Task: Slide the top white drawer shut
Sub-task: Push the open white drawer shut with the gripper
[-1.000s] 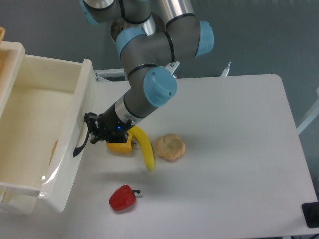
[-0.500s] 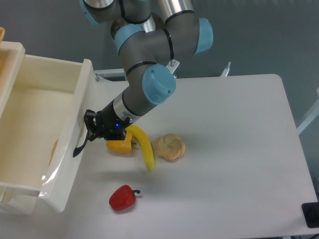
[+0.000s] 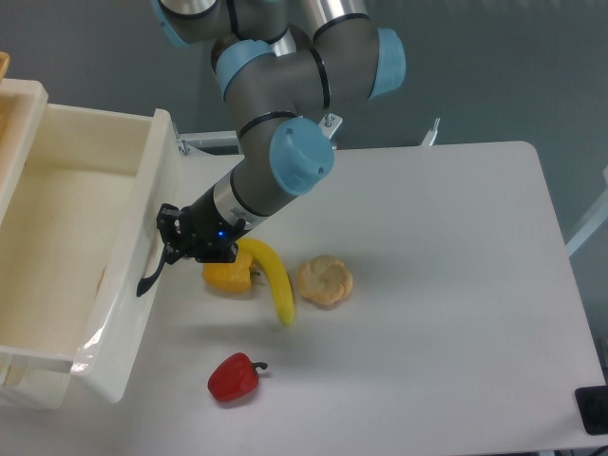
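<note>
Claw (image 3: pixel 169 243) against top white drawer (image 3: pixel 157 199) front

Grey tubular arm segments join at rounded joints capped in light blue. The wrist narrows to silver, then a black claw (image 3: pixel 171 239) (small blue light glowing).

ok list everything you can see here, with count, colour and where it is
top white drawer: 1, cream-white, pulled open at left, black handle on its front
banana: 1, yellow, table centre-left
yellow pepper: 1, yellow, just left of the banana
bread roll: 1, tan, right of the banana
red pepper: 1, red, near front edge
table: 1, white
arm: 1, grey with blue caps, reaching down-left
gripper: 1, black, at the drawer front by the handle
</note>
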